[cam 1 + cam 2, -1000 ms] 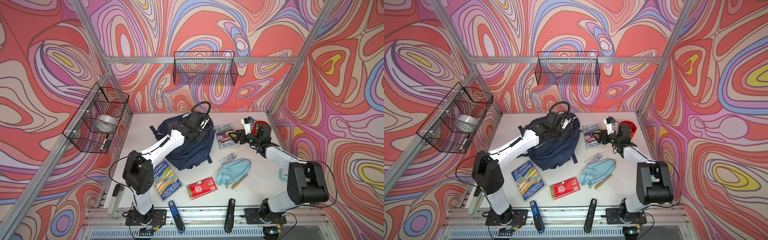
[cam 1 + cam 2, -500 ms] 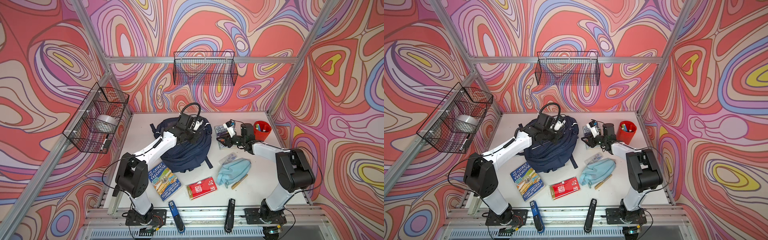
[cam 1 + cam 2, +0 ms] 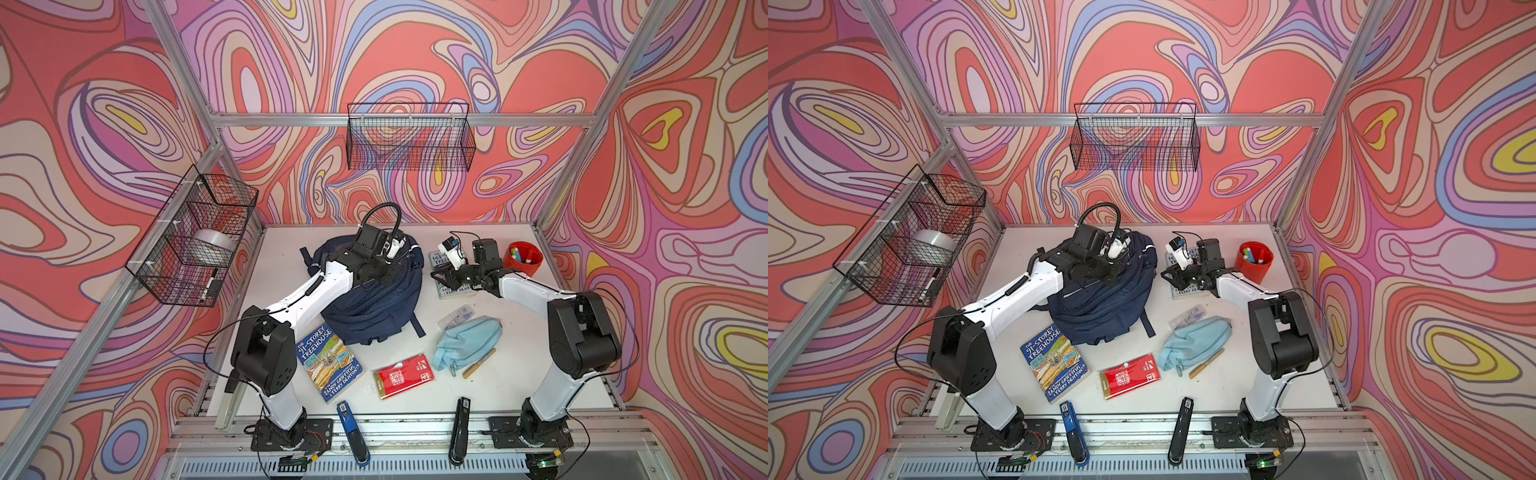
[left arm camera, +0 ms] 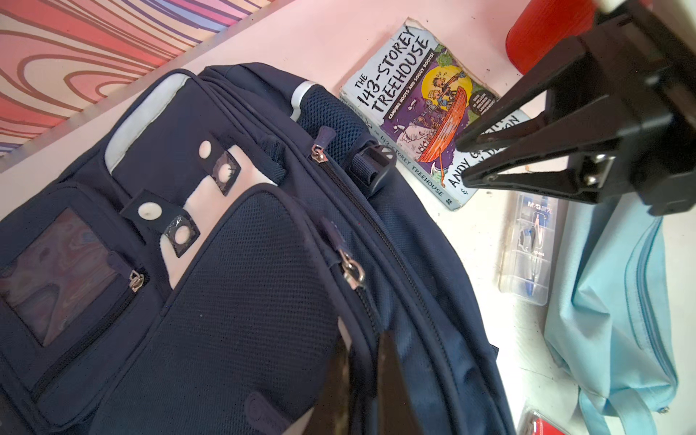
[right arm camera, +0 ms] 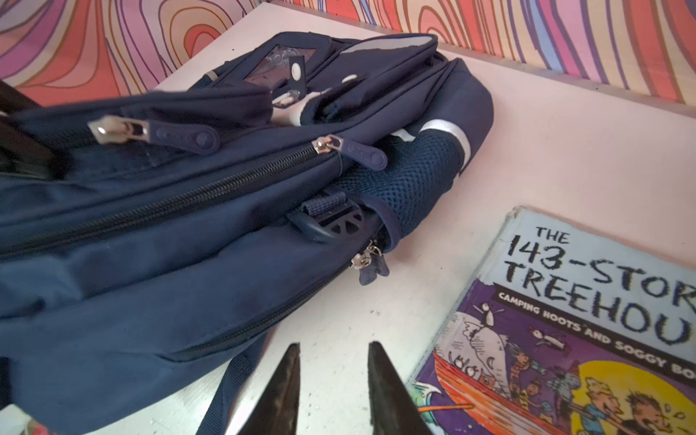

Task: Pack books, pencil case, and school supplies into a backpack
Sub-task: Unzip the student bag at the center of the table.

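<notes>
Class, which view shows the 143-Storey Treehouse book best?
The left wrist view: the 143-Storey Treehouse book lies nearly whole, title readable. The right wrist view crops it; both top views show it small, partly under the right arm.

A navy backpack (image 3: 374,309) with white reflective stripes lies flat toward the back of the white surface (image 3: 523,332), front pockets up and its visible zips closed. Just beside its top end a grey-purple book (image 4: 410,98), "The 143-Storey Treehouse", rests cover up. A blue book (image 3: 328,363), "The 91-Storey Treehouse", lies cover up near the bag's bottom end. Off to the side sits a lumpy light-blue pencil case (image 3: 467,340), with a small clear packet (image 3: 456,316) and a tan pen (image 3: 479,363) just beside it and a flat red packet (image 3: 403,376) nearby.
</notes>
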Robot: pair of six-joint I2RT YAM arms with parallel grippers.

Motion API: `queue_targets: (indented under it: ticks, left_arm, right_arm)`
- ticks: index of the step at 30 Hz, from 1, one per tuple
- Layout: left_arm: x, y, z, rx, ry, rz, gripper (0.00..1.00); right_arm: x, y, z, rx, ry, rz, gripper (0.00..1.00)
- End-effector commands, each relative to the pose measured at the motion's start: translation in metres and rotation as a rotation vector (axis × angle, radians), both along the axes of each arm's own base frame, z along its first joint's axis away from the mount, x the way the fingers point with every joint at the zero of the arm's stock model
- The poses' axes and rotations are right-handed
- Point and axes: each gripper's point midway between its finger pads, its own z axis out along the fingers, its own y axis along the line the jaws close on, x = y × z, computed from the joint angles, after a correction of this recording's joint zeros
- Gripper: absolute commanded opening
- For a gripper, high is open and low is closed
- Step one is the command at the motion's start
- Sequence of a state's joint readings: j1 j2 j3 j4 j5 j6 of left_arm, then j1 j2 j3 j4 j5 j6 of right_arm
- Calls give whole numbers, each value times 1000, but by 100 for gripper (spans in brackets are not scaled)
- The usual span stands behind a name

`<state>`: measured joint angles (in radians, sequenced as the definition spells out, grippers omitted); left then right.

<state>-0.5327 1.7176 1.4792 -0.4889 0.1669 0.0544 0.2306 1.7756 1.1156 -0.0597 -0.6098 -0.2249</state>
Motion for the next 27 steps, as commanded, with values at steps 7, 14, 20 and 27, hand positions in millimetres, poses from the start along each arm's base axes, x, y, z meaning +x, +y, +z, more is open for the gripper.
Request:
queue_targets:
  ticks: [7,14,20,27]
  left_arm:
    - [4,-3,99,-120,-196,-6,0]
    - [-1,-3,105,-147,-192,-9,0]
    - [3,-6,102,-159,-187,0,0]
    - [-1,-5,107,-168,-194,-3,0]
  right_arm:
    - [4,15,-14,33,13,75,28]
    - [31,7,-13,-2,-72,-19,29]
    - [18,26,-10,8,-112,77,31]
    - [52,14,-15,-77,-164,-53,35]
